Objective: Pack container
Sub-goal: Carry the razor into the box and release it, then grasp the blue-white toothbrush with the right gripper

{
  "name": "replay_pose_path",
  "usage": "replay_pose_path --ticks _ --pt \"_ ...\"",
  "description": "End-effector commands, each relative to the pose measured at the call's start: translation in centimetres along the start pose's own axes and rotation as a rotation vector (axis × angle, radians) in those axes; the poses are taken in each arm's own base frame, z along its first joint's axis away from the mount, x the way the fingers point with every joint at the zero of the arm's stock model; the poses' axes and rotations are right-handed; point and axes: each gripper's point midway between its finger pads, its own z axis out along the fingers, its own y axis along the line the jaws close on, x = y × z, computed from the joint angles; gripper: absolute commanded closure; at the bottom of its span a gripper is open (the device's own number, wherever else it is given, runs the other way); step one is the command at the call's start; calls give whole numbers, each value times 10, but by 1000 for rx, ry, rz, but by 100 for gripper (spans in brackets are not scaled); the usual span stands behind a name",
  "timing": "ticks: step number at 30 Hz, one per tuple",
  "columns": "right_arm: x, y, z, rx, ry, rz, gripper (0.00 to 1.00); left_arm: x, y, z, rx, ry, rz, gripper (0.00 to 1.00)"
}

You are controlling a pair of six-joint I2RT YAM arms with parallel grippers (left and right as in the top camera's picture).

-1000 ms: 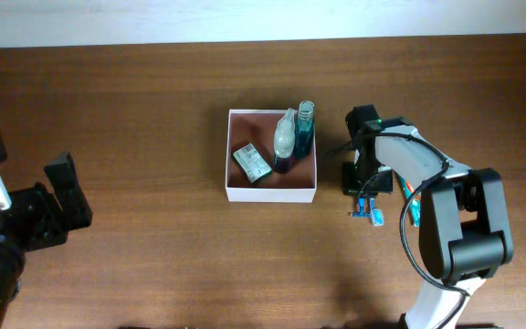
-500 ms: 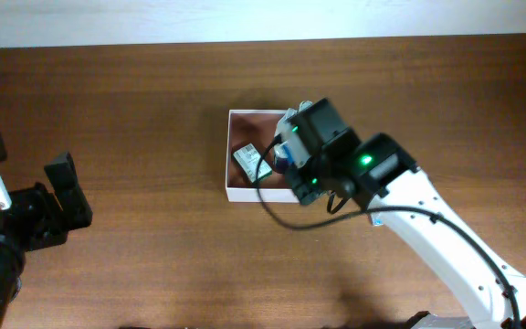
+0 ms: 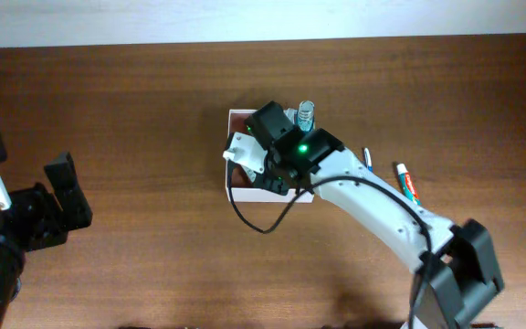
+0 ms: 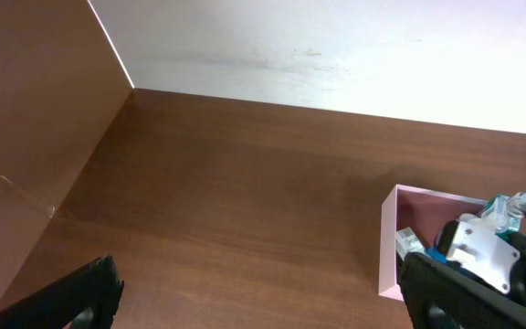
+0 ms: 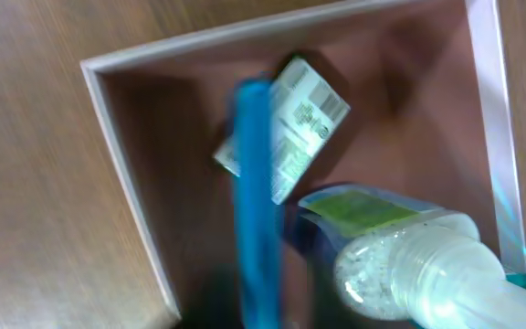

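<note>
Container (image 3: 241,194) sits mid-desk, somewhat nearer the far edge. R gripper (image 3: 249,160) hangs over its left half. Its fingers aren't visible in the wrist view, but a blurred blue stick (image 5: 256,210) (prob. a toothbrush, can't confirm) floats in front of the contents, so it reads as just letting go of that. L gripper (image 4: 258,270) is parked by the left edge, fingers spread wide, nothing in them.

Risks from here, as judgement:
- Box is crowded. Green-and-white carton (image 5: 292,128) lies flat on the floor and clear bottle w/ green label (image 5: 400,251) is just beside the stick. A drop from height could bounce off the carton and out over the wall.
- Lowering straight down may jab the carton or clip the clear bottle. Teal-capped bottle (image 3: 306,114) at the far-right corner looks upright, so a knock-on tip is possible.
- The stick is long vs. the free floor. If it goes in crosswise, one end could ride up on the rim and stay propped.
- Box is light and L arm isn't bracing it, so any sideways push on the wall could slide it.
- Tube (image 3: 407,183) lies on the desk toward the right edge, so room has to be left for it.
</note>
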Motion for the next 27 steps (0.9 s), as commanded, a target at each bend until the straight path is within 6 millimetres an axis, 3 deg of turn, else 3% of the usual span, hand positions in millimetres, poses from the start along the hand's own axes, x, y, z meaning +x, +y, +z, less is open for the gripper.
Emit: replay_pose_path --ticks 1,5,8,10,14,17,20,24,27 --pt "0 -13 -10 53 0 -11 61 0 4 0 -19 -1 10 1" --pt "-7 -25 -47 99 -32 147 58 0 4 0 -19 -1 10 1" --pt "3 -36 -79 132 -34 310 57 0 4 0 -19 -2 10 1" --pt "18 -45 -96 144 -31 479 55 0 4 0 -19 -1 10 1" --pt "84 -60 -110 161 86 884 51 0 4 0 -19 -1 10 1" --pt "139 -67 -103 146 193 1154 46 0 4 0 -19 -2 10 1" --pt "185 -69 -81 77 261 1309 46 0 4 0 -19 -1 10 1" --pt "219 -69 -51 72 322 1378 46 0 4 0 -19 -1 10 1" --pt "234 -56 -24 35 396 1386 47 0 4 0 -19 -2 10 1"
